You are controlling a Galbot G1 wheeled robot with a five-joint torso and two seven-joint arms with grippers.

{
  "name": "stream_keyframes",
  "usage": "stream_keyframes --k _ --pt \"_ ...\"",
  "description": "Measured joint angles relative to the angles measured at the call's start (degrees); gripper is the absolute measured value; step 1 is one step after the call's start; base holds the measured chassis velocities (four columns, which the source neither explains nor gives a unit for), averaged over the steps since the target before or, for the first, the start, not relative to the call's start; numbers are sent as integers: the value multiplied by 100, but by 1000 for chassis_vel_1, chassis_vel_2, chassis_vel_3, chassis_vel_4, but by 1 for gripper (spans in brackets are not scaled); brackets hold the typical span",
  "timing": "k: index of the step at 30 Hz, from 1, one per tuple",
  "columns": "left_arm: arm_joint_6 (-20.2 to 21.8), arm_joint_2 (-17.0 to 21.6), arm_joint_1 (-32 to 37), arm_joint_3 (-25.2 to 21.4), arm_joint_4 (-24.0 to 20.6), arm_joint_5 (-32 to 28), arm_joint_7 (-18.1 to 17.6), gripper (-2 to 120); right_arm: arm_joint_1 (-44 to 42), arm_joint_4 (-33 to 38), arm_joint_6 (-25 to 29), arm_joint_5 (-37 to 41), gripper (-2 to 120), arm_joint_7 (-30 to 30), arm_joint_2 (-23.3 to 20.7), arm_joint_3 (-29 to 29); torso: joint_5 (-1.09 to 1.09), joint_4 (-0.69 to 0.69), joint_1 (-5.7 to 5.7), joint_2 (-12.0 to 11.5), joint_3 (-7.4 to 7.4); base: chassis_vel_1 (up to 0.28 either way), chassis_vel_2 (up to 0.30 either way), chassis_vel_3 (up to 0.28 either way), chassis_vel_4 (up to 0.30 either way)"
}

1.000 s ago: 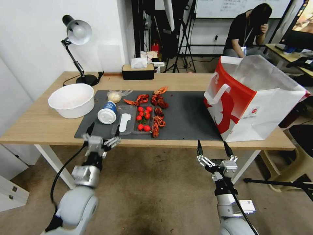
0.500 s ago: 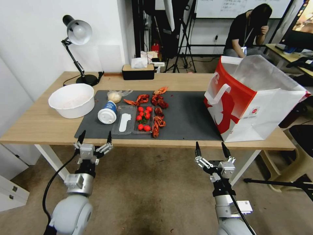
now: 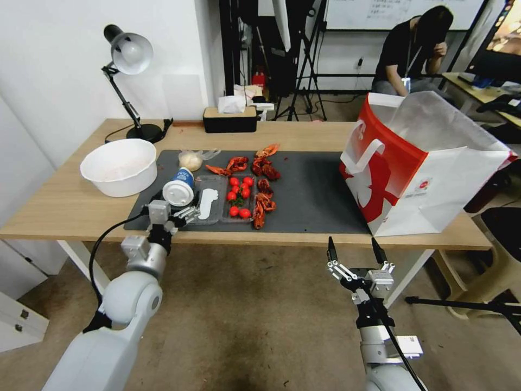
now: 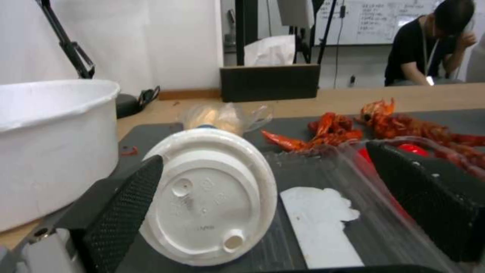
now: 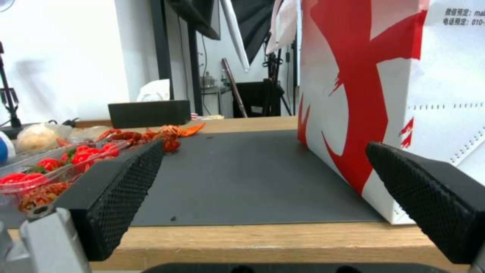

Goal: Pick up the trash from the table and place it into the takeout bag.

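Note:
A white-lidded blue paper cup [image 3: 179, 187] lies on its side on the dark mat [image 3: 315, 190] of the table [image 3: 304, 133], lid toward me. My left gripper [image 3: 178, 203] is open just over the table's front edge. In the left wrist view its fingers [image 4: 126, 204] flank the cup's lid [image 4: 210, 197], which sits close to one finger. A small clear bag with a pale lump [image 3: 191, 159] lies behind the cup. The takeout bag [image 3: 423, 163] stands open at the right. My right gripper [image 3: 353, 248] hangs open short of the table edge, in front of the bag [image 5: 363, 76].
A big white bowl [image 3: 119, 165] stands left of the cup. A clear tray with tomatoes lies right beside it, with loose crayfish [image 3: 263, 163] behind. A desk lamp [image 3: 130, 54] and a tissue box [image 3: 229, 119] stand at the back.
My left gripper dropped and reached forward until its open fingers flank the cup's lid. The right gripper has barely moved.

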Motion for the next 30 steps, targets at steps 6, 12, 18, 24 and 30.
stream_keyframes --k 6,12,18,24,30 --pt "166 -19 -216 76 213 146 -282 100 -3 -37 21 -15 100 3 25 7 -1 0 0 0 0 0 0 0 0" --pt "255 16 -277 50 309 187 -480 100 -7 -63 41 -26 100 3 46 0 -1 1 0 0 0 0 0 0 0" --pt "264 25 -311 51 324 144 -484 100 -6 -63 42 -27 100 3 46 -1 -1 1 0 0 0 0 0 0 0" --pt "308 30 -365 63 358 71 -485 100 -5 -63 43 -29 100 3 45 -2 -1 0 0 0 0 0 0 0 0" --pt "501 36 -532 128 440 -39 -501 100 -22 -62 53 -36 100 3 55 -5 -1 0 -1 0 0 0 0 0 0"
